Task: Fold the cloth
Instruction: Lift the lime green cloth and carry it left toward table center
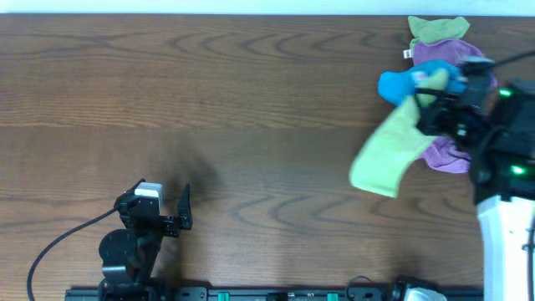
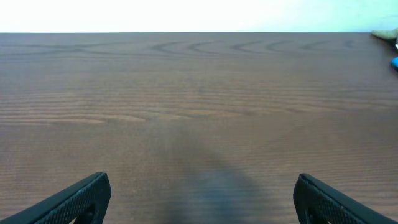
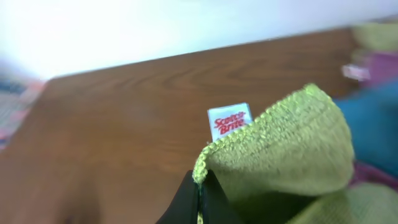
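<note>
Right gripper (image 3: pixel 199 194) is clamped tight on the hem of the green cloth (image 1: pixel 386 155), with a white brand tag (image 3: pixel 229 121) poking up just beside the pinch. Seen from overhead, the cloth trails from the fingers toward the lower left, at the right of the frame. Can't tell whether its far end touches the table (image 1: pixel 209 100). Blue cloth (image 1: pixel 399 84) and purple cloth (image 1: pixel 447 156) are heaped just behind. Left gripper (image 2: pixel 202 200) sits lower left, fingers spread wide, holding nothing.

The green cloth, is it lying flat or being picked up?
Picked up: the right gripper pinches the green cloth at its edge; it hangs bunched, not flat.
</note>
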